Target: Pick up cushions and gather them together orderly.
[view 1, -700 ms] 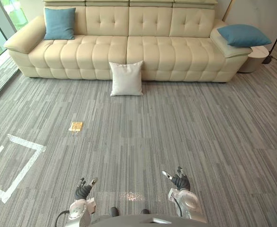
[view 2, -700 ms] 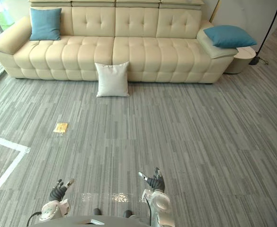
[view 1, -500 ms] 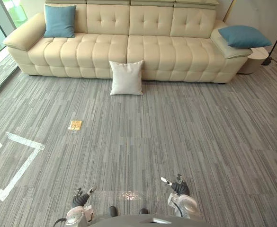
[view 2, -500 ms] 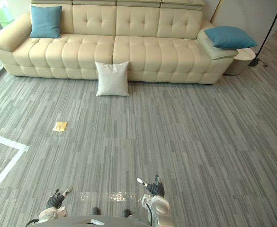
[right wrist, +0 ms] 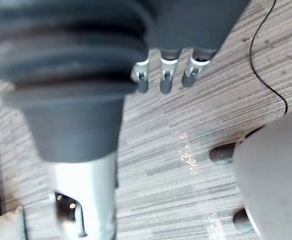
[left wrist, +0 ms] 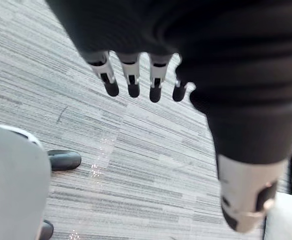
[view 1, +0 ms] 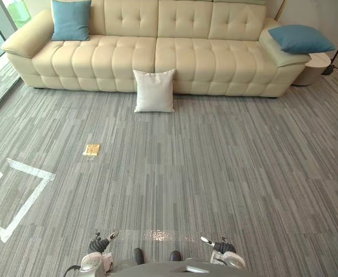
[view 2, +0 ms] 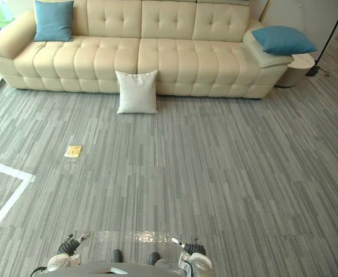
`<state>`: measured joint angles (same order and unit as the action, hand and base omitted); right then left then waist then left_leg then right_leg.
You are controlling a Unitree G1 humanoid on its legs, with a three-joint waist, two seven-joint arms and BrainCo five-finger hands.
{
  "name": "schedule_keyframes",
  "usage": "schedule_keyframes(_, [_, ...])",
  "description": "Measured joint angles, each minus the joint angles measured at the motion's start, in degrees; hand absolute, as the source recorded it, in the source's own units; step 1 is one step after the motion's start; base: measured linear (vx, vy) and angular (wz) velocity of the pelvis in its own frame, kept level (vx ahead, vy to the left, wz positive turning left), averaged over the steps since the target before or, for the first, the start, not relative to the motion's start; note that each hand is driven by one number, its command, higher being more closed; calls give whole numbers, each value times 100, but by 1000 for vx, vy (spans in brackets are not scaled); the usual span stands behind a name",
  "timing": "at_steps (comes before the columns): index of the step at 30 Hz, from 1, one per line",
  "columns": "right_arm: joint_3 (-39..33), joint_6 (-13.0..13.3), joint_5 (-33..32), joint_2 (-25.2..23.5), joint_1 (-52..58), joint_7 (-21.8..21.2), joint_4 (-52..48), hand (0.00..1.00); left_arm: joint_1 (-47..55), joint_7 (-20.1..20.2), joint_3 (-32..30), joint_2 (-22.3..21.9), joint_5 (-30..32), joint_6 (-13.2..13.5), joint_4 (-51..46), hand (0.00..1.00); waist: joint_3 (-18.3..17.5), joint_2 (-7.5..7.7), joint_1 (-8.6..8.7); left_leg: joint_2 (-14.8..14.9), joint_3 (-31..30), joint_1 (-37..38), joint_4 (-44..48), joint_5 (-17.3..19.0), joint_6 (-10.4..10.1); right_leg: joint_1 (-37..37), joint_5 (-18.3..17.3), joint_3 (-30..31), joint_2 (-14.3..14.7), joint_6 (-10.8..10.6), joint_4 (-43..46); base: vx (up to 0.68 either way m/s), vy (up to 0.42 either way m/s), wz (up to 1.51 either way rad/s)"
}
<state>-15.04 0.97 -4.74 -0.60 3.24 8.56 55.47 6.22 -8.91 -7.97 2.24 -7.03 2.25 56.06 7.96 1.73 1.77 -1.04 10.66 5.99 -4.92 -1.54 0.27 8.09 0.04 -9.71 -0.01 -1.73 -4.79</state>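
Well, the sofa (view 1: 157,52) takes up the whole far side of the room, cream and tufted, and all three cushions are at it. The white cushion (view 1: 153,91) stands on the carpet (view 1: 226,167), leaning against the sofa's front near the middle. The left blue cushion (view 1: 71,19) is propped upright against the backrest at the far left end. The right blue cushion (view 1: 301,38) lies flat on the right armrest. They sit well apart from each other and far from the robot.

They look plump, soft and light, I'd say, with nothing fragile about them. The fabric should give decent grip, but a pinch at one corner would probably let a cushion sag and swing. Pressing on two opposite edges, or closing round the free top edge of the white one, seems the surer hold.

At the near edge, the left hand (view 1: 99,244) and right hand (view 1: 221,247) hang low over the carpet, fingers loose and straight, empty. A small yellow scrap (view 1: 91,150) lies on the carpet to the left.
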Motion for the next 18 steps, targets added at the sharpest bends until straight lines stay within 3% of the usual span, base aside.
schedule_keyframes(18, [-772,-14,-295,-51,-130,-60,406,0,-102,108,-101,-12,118,-8,113,0,40,-10,-52,-21,-205,-83,-1,3,-5,11,-105,-232,-8,22,22,0,-11,6])
